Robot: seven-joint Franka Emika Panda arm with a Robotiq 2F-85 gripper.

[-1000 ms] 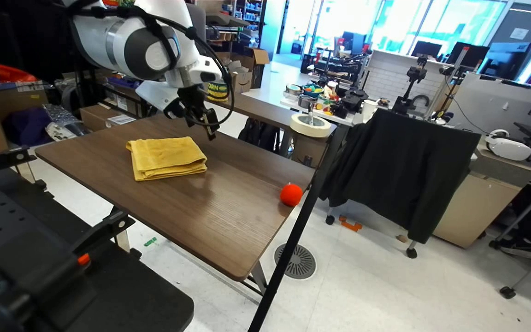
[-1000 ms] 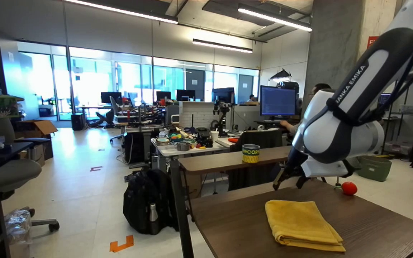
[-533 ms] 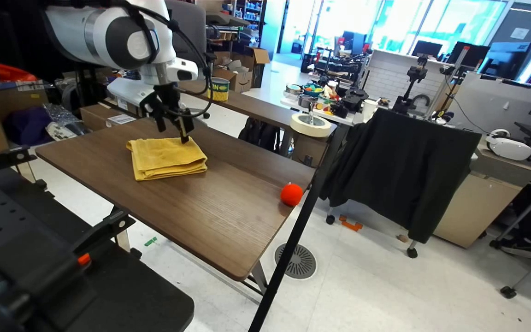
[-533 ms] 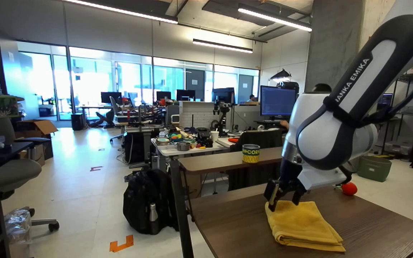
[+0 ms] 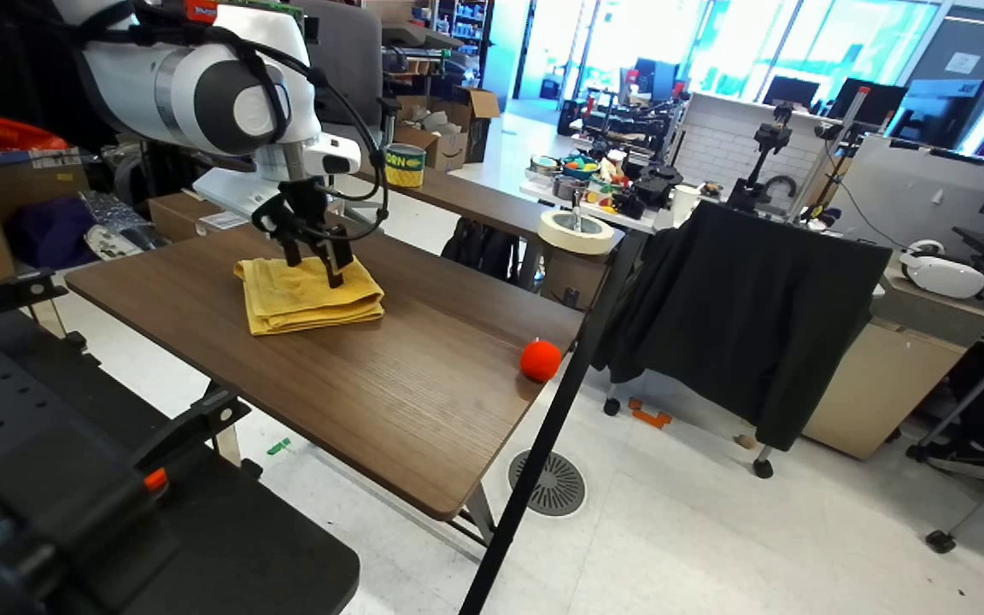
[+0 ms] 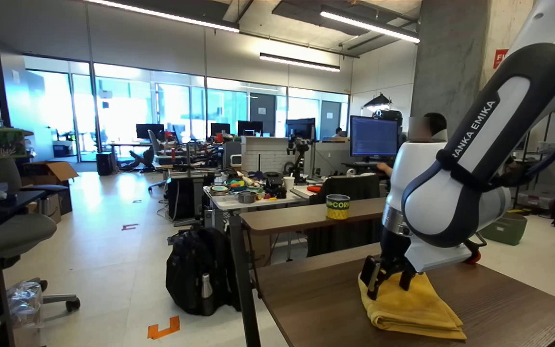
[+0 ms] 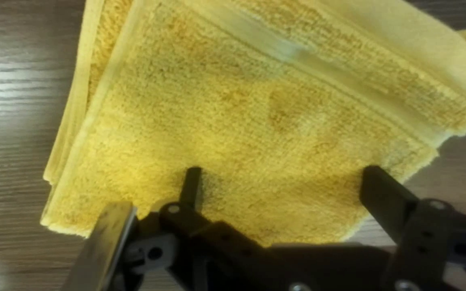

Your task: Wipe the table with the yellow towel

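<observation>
The yellow towel (image 5: 308, 309) lies folded in a rough square on the dark brown table (image 5: 407, 401), and in an exterior view the towel (image 6: 417, 313) sits near the close part of the tabletop. Pointing down over its far part is my gripper (image 5: 314, 272), jaws wide apart. In the wrist view towel cloth (image 7: 233, 113) fills the space between the spread fingertips of the gripper (image 7: 283, 169). Those tips reach down to the cloth or just above it; I cannot tell whether they touch. No cloth is pinched.
A small orange-red ball (image 5: 540, 360) rests by the table's far corner; my arm mostly hides it in an exterior view. Beyond the table, a yellow can (image 6: 337, 207) stands on a narrow brown surface (image 6: 287, 219). A black pole (image 5: 543, 444) rises beside the table.
My gripper has swung from beside the towel to above it and come down to its surface, most of this in the first half second. The jaws stay open and the towel lies unmoved.
</observation>
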